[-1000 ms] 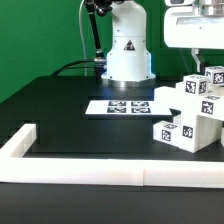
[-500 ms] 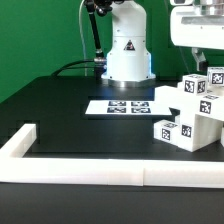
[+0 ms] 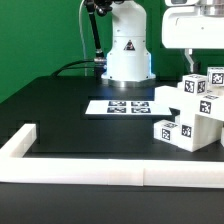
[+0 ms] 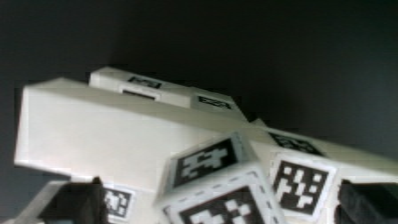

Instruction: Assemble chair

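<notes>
The chair point(image 3: 190, 115) is a chunky white stack of blocky tagged parts at the exterior view's right on the black table. My gripper point(image 3: 203, 68) hangs right over its top, and one dark finger point(image 3: 193, 62) reaches down beside the upper cube. In the wrist view the chair point(image 4: 125, 120) fills the lower part of the frame: a broad white panel with tagged cube ends close below. My gripper point(image 4: 219, 200) is open. Its dark fingers point(image 4: 71, 197) stand wide on either side of the tagged cubes and do not clamp them.
The marker board point(image 3: 118, 106) lies flat on the table in front of the robot base point(image 3: 127, 50). A long low white border rail point(image 3: 110, 170) runs along the near edge and turns back at the exterior view's left.
The gripper hand has opened wider since half a second ago. The chair assembly has not moved.
</notes>
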`<state>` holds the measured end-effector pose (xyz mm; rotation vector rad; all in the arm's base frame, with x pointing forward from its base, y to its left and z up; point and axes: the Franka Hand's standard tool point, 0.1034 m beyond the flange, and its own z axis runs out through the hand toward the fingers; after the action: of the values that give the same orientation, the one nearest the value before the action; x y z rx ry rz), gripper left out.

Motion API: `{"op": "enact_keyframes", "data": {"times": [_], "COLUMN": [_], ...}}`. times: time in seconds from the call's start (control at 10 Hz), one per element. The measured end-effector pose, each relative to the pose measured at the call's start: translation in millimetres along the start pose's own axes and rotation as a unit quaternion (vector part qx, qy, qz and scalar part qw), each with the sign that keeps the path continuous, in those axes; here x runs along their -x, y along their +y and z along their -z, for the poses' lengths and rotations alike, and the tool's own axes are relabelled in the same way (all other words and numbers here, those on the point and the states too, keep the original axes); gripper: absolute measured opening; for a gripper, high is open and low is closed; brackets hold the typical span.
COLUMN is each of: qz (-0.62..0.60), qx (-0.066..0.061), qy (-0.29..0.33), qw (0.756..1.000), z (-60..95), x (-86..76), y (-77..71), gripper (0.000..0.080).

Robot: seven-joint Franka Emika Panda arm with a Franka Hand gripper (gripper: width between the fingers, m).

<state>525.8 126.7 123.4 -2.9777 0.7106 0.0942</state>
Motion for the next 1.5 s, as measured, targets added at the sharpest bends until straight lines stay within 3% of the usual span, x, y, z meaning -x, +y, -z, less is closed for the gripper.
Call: {"op": "enact_keyframes", "data": {"times": [0.3, 0.8, 0.9, 1.0, 1.1, 1.2, 1.5], "qz": [0.123, 0.206, 0.206, 0.206, 0.203, 0.196, 0.113], "qx": [0.018, 0.02, 0.02, 0.02, 0.02, 0.02, 0.009], "qy": [0.008, 0.007, 0.007, 0.007, 0.007, 0.007, 0.008], "qw": [0.992, 0.978, 0.978, 0.978, 0.979, 0.98, 0.994], "z": [-0.3, 0.1, 0.0, 0.0, -0.1, 0.0, -0.1], "x": [1.3, -0.4, -0.2, -0.2, -0.2, -0.1, 0.2], "y": [-0.8, 0.9, 0.8, 0.9, 0.8, 0.7, 0.1], "gripper": [0.0649, 0.0649, 0.056, 0.0377, 0.0377, 0.0281, 0.0281]}}
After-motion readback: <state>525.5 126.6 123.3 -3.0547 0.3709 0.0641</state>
